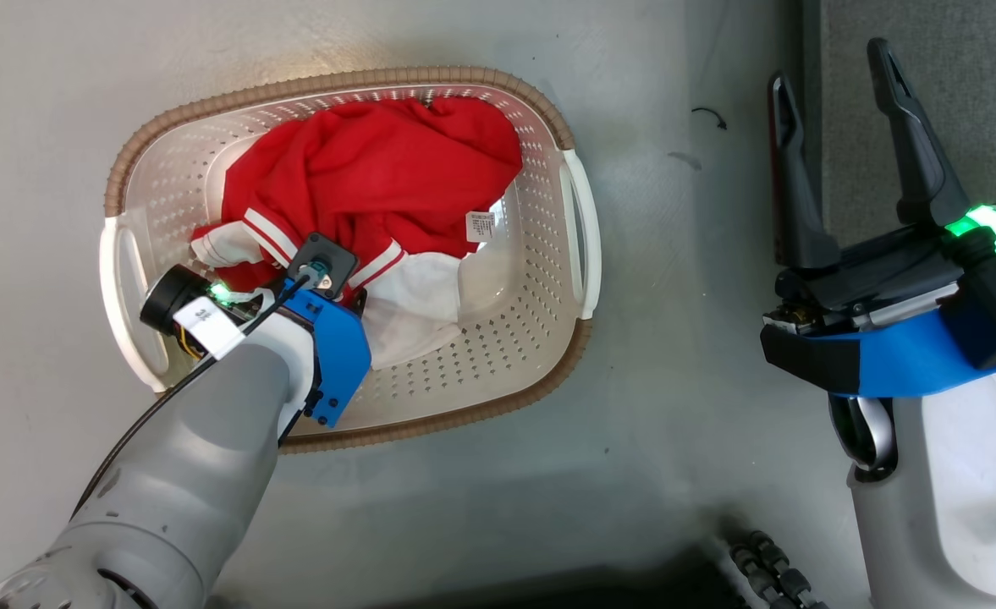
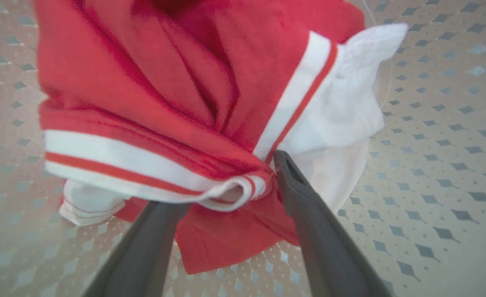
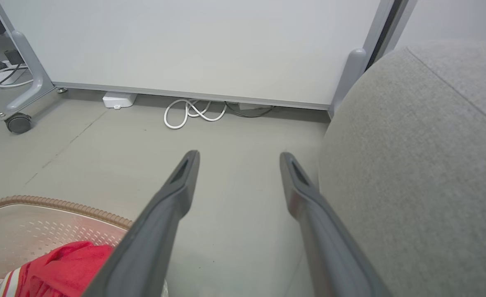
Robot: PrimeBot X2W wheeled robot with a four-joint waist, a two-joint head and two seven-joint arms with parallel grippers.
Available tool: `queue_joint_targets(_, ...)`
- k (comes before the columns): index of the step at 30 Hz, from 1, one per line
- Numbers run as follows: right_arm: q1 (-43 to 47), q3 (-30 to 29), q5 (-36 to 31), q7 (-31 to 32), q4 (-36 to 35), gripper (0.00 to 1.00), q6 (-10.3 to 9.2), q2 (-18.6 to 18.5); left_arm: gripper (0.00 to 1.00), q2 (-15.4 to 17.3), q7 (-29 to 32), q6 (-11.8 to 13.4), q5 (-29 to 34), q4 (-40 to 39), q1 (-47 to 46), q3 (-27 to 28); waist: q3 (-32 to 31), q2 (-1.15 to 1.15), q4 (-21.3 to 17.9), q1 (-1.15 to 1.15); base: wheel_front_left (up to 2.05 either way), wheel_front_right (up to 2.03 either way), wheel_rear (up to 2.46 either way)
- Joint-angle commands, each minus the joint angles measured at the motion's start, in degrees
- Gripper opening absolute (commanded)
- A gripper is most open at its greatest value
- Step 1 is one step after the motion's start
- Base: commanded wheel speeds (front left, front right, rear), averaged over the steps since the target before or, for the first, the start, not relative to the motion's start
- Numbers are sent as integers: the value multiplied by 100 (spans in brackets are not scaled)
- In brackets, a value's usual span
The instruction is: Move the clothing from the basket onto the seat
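Left wrist view: left hand [image 2: 235, 173] apart, straddling clothing [image 2: 164, 82] in basket [image 2: 453, 123]; right hand [image 3: 238, 154] apart beside seat [image 3: 412, 165]. Seemingly nothing transferred yet.

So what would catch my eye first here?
The bright red clothing heaped in the cream basket on the floor, surely. The left gripper reaches down into it, open around a fold of striped trim, while the right gripper hangs open beside the grey seat.

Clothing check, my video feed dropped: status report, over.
Left gripper down in basket, fingers astride clothing trim, grip unconfirmed. Right gripper open, empty, beside seat. Clothing in basket. Nothing seen blocking.
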Motion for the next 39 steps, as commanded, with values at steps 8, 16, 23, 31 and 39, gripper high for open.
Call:
queue_joint_targets(8,-49,32,-2,-20,-20,100,3,-22,0,11,-103,-11,145,34,-186,-181,15,0,-6,0,0,0,0)
queue_joint_targets(16,-129,48,1,-20,37,100,3,-22,0,-42,-533,-97,57,39,-122,-215,-247,0,92,0,0,0,0)
queue_joint_targets(23,-64,45,23,-20,187,100,3,-23,0,-170,-1088,-138,-234,-37,104,-26,-794,0,255,0,0,0,0)
queue_joint_targets(31,174,82,83,-20,437,100,3,-23,0,-141,-1241,-138,-395,-486,425,224,-1600,0,396,0,0,0,0)
queue_joint_targets(39,532,-18,180,-20,673,100,3,-22,0,178,-1246,-113,-8,-1656,1079,927,-2487,0,454,0,0,0,0)
